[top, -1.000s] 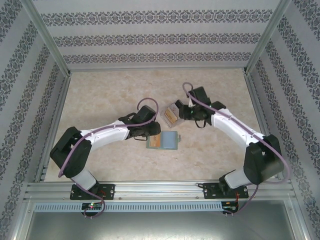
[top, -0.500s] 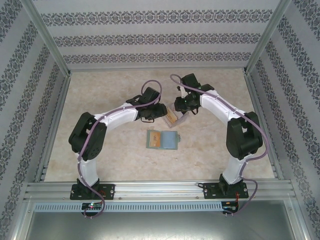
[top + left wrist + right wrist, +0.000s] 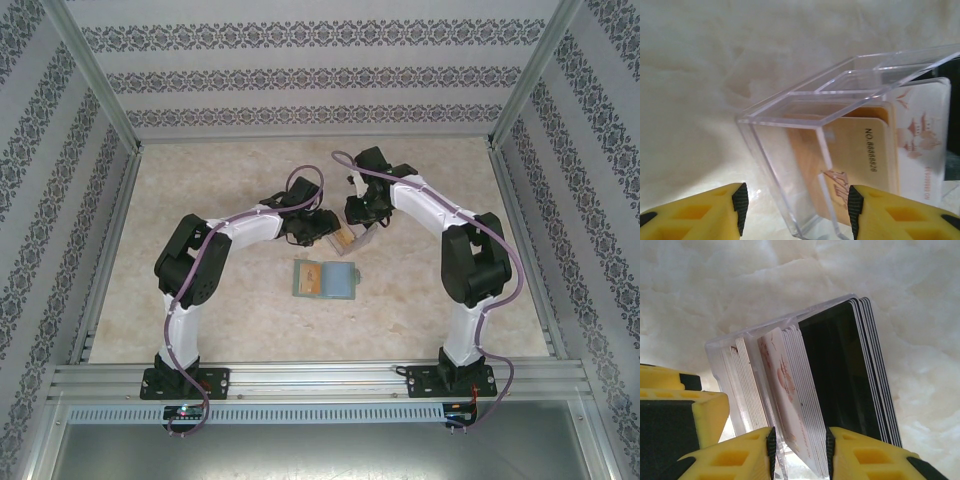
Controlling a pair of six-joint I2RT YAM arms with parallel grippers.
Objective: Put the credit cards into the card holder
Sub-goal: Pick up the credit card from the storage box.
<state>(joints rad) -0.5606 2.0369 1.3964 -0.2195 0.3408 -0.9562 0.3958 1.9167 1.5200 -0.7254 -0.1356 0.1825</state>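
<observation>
Seen from above, the left claw [image 3: 325,228] sits at mid-bench, just left of a clear rectangular plastic box [image 3: 350,240]. The right claw [image 3: 358,215] is at the box's far right side. Near of them, well apart from both claws, the flat grey-green folding card holder [image 3: 338,282] lies open on the pale marbled bench [image 3: 430,320], with an orange-yellow card [image 3: 310,282] on its left half.

The left wrist view adds what the overhead cannot. The left claw [image 3: 795,212] stands open, its yellow fingers [image 3: 715,212] wide apart, with a corner of the box [image 3: 785,165] in the gap. Inside is an orange-yellow plastic card [image 3: 860,150] printed "NO." and a row of digits, mostly eights; the last ones I cannot read. To the right is a white face with red buildings [image 3: 920,135] and red digits too small to read.

The right wrist view shows the box [image 3: 722,352] propped up on edge and packed with pale cards [image 3: 790,380], the foremost printed in red, and black plastic cards [image 3: 840,375] to their right. The right claw [image 3: 800,445] is part open, with the pale cards beyond the gap between its fingers.
</observation>
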